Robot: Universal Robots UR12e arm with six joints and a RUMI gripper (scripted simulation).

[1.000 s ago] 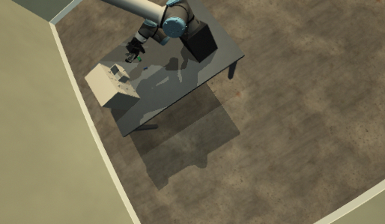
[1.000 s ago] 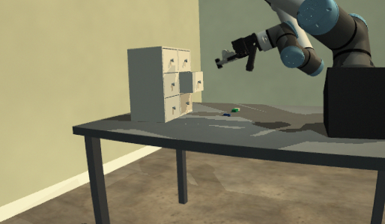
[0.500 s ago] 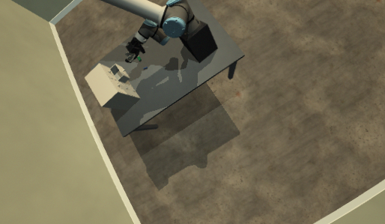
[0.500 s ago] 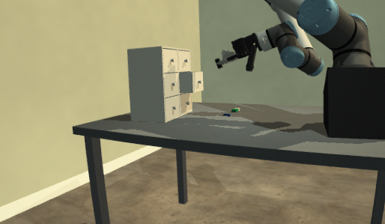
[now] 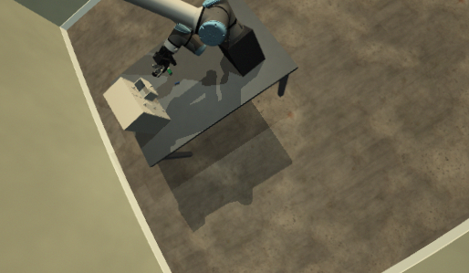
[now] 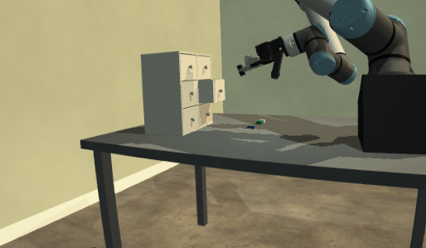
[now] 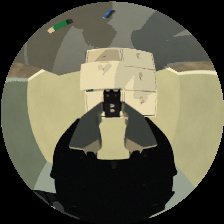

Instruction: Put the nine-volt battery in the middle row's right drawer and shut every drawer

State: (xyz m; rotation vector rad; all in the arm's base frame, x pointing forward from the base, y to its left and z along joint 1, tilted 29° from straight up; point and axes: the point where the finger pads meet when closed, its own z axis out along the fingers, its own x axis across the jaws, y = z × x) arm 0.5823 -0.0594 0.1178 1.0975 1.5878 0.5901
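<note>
The cream chest (image 5: 124, 101) (image 6: 161, 93) (image 7: 131, 72) stands upright at the table's left end. Its middle-row right drawer (image 6: 213, 90) (image 5: 140, 85) is pulled out. My gripper (image 6: 241, 69) (image 5: 158, 72) (image 7: 112, 102) hovers in the air to the right of the chest's front, level with the top row and a little above the open drawer. It is shut on a small dark block, the nine-volt battery (image 7: 111, 101) (image 6: 239, 67).
A small green object (image 6: 260, 122) (image 5: 170, 71) (image 7: 60, 26) and a small blue object (image 6: 250, 127) (image 5: 177, 83) (image 7: 108, 13) lie on the table (image 6: 249, 155) in front of the chest. The arm's black pedestal (image 6: 391, 111) (image 5: 244, 47) stands at the right end.
</note>
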